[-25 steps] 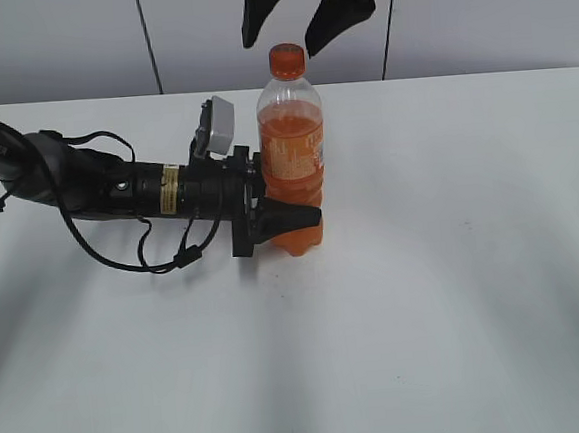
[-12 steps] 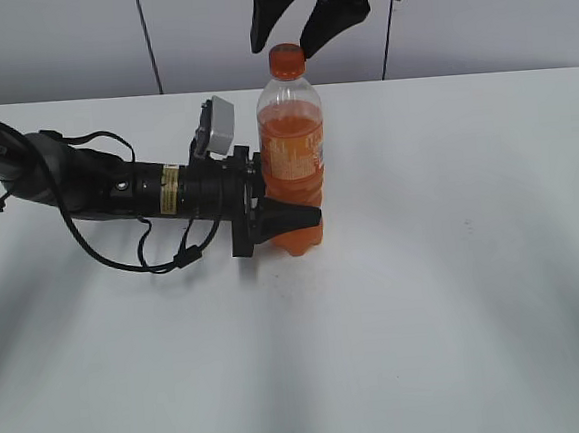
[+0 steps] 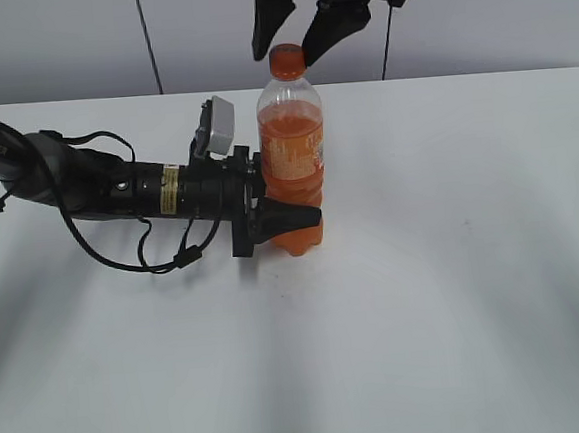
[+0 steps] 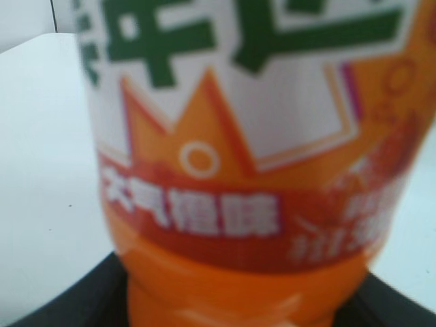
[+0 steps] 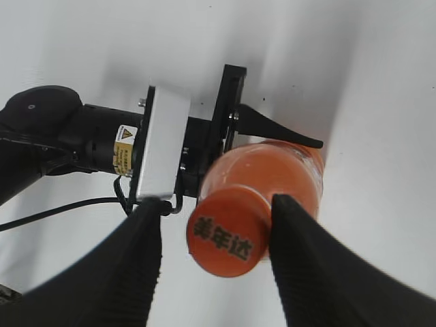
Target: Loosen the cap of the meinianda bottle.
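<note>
Two hands engaged: left hand [image 3: 288,220] clamps my bottle [image 3: 293,166] near the table's [image 3: 454,264] middle; right hand [image 5: 214,235] straddles the cap [image 5: 228,235], spread. Off-centre closing risks slipping, I judge.

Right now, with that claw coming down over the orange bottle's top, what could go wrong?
The right gripper is open around the cap, but the cap sits nearer one finger, so it could close off-centre and nudge the meinianda bottle. The left gripper holds only the low waist, so the tall bottle might tilt or spin when twisted.
</note>
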{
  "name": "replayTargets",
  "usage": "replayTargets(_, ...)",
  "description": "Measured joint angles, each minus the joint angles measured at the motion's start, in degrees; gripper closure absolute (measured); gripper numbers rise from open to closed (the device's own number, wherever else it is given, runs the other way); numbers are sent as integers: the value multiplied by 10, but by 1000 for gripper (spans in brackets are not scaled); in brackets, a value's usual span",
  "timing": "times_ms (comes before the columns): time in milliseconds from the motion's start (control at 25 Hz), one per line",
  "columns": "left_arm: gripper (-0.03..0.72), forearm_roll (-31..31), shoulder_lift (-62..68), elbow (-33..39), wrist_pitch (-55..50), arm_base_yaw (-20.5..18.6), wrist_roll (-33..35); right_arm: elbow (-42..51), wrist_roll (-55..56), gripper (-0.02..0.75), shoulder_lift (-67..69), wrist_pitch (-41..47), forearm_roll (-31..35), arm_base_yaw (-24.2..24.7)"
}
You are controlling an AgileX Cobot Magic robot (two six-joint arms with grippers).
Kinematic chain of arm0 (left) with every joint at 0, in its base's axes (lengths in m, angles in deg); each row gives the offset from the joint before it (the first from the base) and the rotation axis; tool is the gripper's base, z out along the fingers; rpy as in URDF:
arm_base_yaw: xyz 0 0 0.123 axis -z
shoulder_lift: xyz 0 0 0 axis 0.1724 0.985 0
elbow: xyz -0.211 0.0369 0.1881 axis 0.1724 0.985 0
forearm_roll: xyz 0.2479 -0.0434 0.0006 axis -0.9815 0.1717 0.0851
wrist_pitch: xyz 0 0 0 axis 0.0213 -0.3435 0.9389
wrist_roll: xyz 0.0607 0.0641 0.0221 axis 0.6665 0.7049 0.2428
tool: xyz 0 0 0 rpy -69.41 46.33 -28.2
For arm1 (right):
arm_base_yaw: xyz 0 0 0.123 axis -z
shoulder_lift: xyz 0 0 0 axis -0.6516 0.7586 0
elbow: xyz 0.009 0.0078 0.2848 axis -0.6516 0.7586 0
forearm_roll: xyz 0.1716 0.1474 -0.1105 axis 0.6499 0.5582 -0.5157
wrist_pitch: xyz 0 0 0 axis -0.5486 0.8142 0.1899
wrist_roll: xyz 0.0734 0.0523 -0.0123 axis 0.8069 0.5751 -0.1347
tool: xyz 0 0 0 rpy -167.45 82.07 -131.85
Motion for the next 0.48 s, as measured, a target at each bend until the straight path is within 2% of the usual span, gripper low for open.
replayTargets(400,285,0,0,0,0,0,0,9,0,363,0,0,2,0)
replayTargets(480,285,0,0,0,0,0,0,9,0,384,0,0,2,0)
